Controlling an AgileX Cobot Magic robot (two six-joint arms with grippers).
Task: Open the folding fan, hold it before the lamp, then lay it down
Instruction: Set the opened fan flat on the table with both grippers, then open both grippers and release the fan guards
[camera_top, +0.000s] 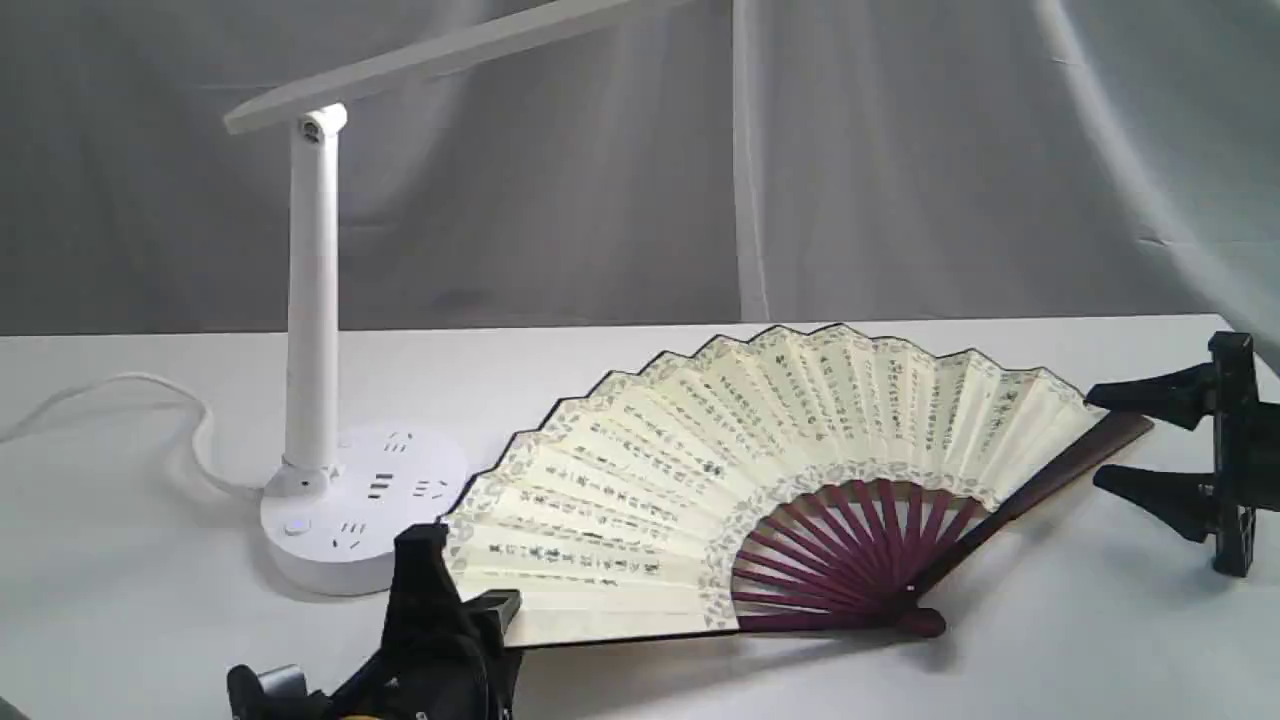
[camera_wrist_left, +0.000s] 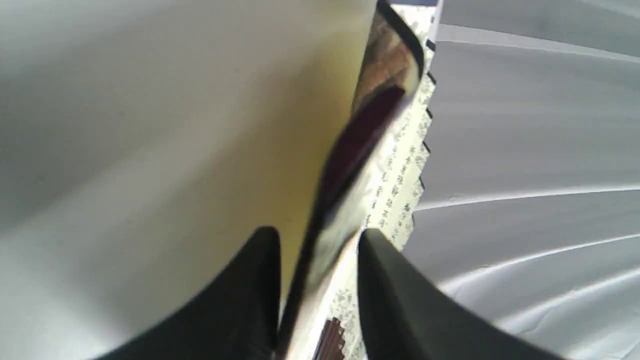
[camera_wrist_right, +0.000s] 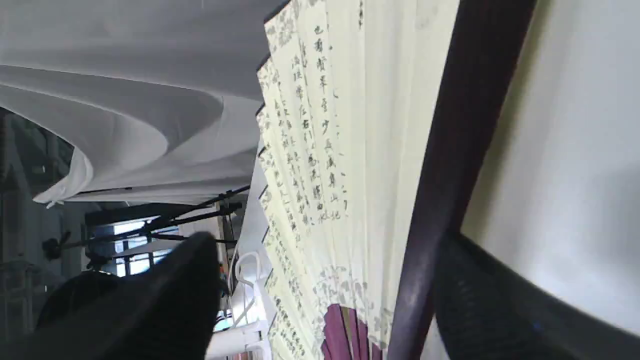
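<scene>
Two grippers sit at the ends of the folding fan (camera_top: 700, 470). It lies spread open on the table (camera_top: 150, 620), just right of the lamp (camera_top: 312, 300), with its left edge near the lamp base. In the exterior view the right gripper (camera_top: 1125, 443) gapes wide, the dark guard tip between its fingers. The right wrist view adds that the guard runs just beside one finger. The left gripper (camera_wrist_left: 317, 232) is half cut off in the exterior view. Its wrist view shows jaws part-open astride the other guard edge, blurred, with a gap on one side.

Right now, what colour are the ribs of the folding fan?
Dark maroon. The ribs show best in the exterior view.
</scene>
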